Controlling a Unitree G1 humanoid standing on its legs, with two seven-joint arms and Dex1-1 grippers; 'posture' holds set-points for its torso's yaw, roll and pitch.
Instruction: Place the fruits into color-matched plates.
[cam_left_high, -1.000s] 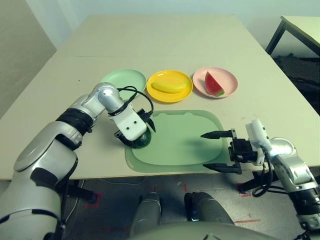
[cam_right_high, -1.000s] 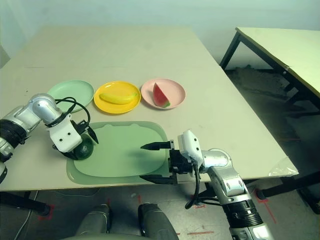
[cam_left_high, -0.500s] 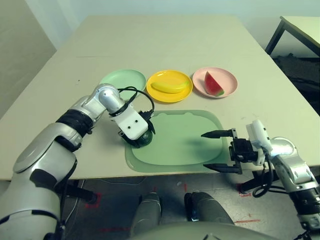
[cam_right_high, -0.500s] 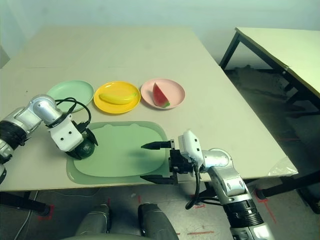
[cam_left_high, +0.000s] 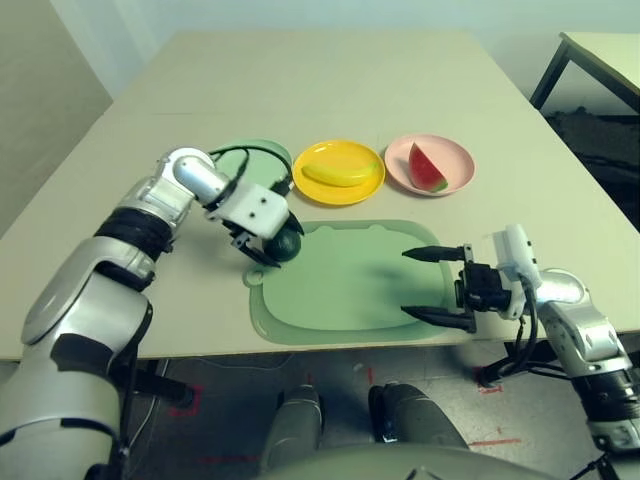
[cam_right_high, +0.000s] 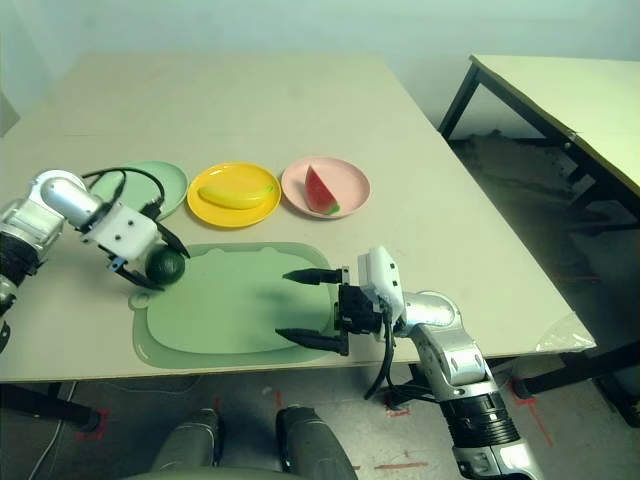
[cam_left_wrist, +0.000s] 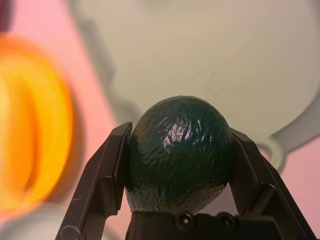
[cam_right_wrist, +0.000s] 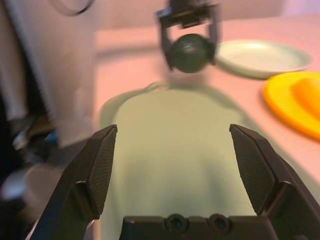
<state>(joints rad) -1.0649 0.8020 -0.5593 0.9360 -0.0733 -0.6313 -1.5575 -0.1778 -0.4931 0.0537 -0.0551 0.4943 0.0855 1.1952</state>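
- Left gripper (cam_left_high: 272, 243) clamped on dark green avocado (cam_left_high: 283, 243), one black finger on each side; grip plain in left wrist view (cam_left_wrist: 180, 155).
- Avocado lifted clear of the surface, over far-left corner of green cutting board (cam_left_high: 350, 285), just near of mint green plate (cam_left_high: 232, 157).
- Mint green plate at left end of plate row, partly hidden by left forearm and cable.
- Banana (cam_left_high: 338, 174) lying in yellow plate (cam_left_high: 339, 190), middle of row.
- Watermelon wedge (cam_left_high: 427, 168) in pink plate (cam_left_high: 458, 158), right end of row, rind toward the near side.
- Plates side by side just beyond far edge of board, all on beige table (cam_left_high: 330, 80).
- Right gripper (cam_left_high: 430, 285) spread wide, holding nothing, fingers pointing left over right near edge of board.
- Right wrist view: fingers (cam_right_wrist: 97, 165) far apart, avocado-holding left gripper (cam_right_wrist: 189, 47) at far end of board.
- Second table (cam_right_high: 560, 85) off to far right.
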